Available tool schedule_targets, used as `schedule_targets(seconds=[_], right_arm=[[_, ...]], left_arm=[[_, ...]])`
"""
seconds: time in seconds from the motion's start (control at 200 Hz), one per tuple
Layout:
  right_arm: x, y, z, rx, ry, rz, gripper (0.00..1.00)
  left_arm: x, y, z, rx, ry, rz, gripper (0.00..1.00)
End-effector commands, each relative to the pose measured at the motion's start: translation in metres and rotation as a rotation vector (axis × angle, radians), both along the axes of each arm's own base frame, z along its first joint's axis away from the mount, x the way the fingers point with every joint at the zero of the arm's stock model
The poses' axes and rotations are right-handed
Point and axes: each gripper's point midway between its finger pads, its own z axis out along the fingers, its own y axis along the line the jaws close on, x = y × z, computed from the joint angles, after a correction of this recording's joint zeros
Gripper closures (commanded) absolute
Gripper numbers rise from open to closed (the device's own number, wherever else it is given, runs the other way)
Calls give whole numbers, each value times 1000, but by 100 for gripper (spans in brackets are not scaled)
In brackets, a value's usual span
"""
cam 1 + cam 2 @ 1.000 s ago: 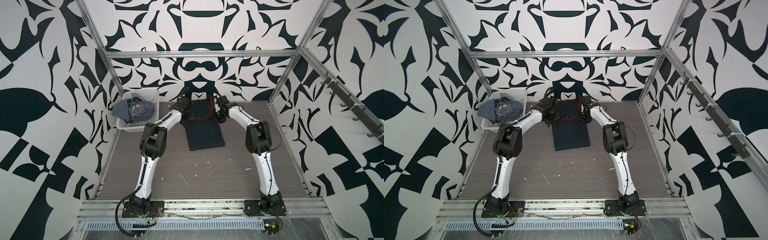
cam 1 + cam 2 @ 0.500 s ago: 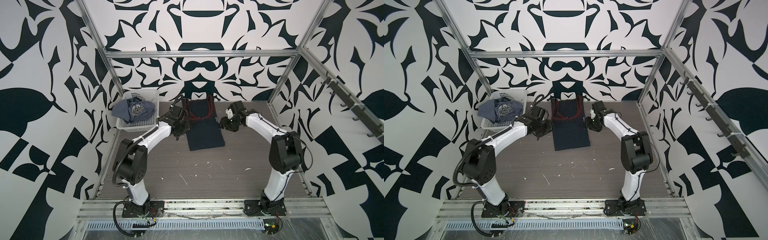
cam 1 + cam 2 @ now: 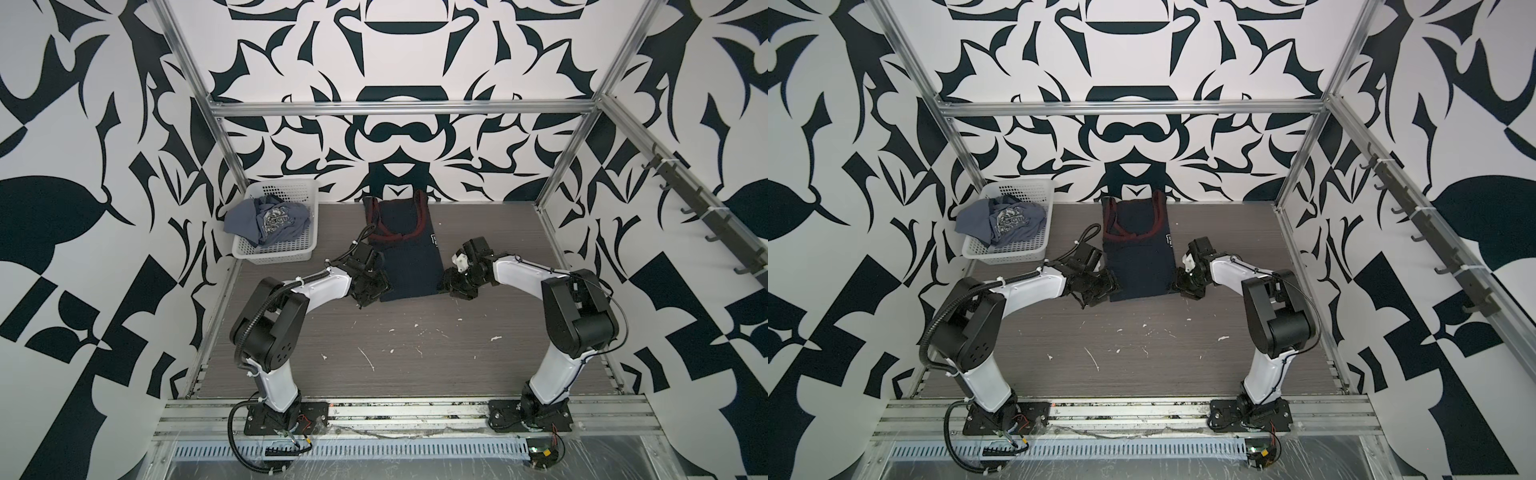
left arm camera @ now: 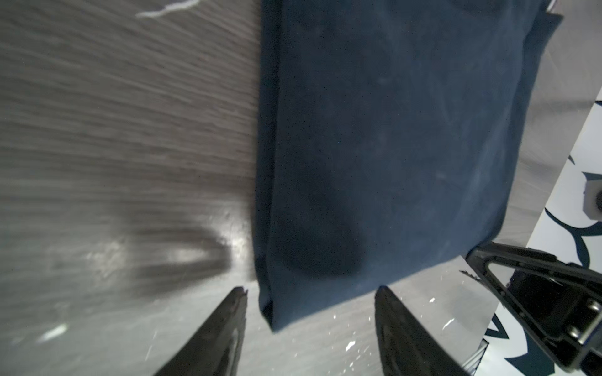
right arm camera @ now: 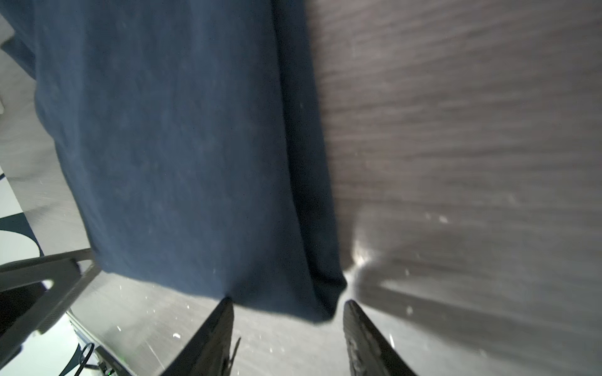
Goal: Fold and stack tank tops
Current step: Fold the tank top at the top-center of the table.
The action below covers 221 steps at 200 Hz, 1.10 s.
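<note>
Our left gripper and right gripper stand spread, empty, each astride a near hem corner of the navy tank top; we fear a shallow pinch catching one layer, skewing the fold. Its long axis runs away from both claws, straps farthest; the grey tank top lies in the basket beyond the left

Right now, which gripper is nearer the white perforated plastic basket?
Left. The left gripper is at the dark navy cloth tank top's hem corner on the basket's side; the right gripper is at the opposite corner, farther off.
</note>
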Motion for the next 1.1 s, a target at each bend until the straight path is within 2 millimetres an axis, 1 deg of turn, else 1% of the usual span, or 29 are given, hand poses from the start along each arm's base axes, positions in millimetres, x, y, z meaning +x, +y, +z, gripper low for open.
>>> schedule_targets(seconds=[0.0,0.19,0.28,0.37,0.46,0.555,0.635,0.69,0.795,0.945,0.995,1.1], right_arm=[[10,5,-3,21,-27,-10,42],[18,5,-15,2,-20,-13,43],[15,6,-18,-5,-9,-8,49],[11,7,-16,-8,-9,-2,63],[4,5,-12,-39,-13,-5,77],[-8,7,-5,-82,-21,12,87],[-25,9,2,-97,-26,21,90],[-38,8,7,-112,-31,25,90],[-68,2,15,-137,-36,17,92],[-113,-5,24,-139,-24,15,93],[-125,-8,28,-142,-22,8,93],[-147,-10,39,-116,-21,-15,93]], left_arm=[[4,-1,-11,-2,17,14,36],[5,1,-28,45,46,8,40],[5,3,-32,57,53,10,47],[4,6,-31,66,47,15,55],[2,7,-27,72,37,17,65],[-6,8,-19,85,28,6,75],[-18,9,-10,107,17,-16,82],[-30,11,-5,132,11,-29,84],[-57,14,6,152,0,-57,85],[-98,20,17,167,6,-78,85],[-110,20,20,155,10,-80,85],[-131,20,35,125,-1,-76,86]])
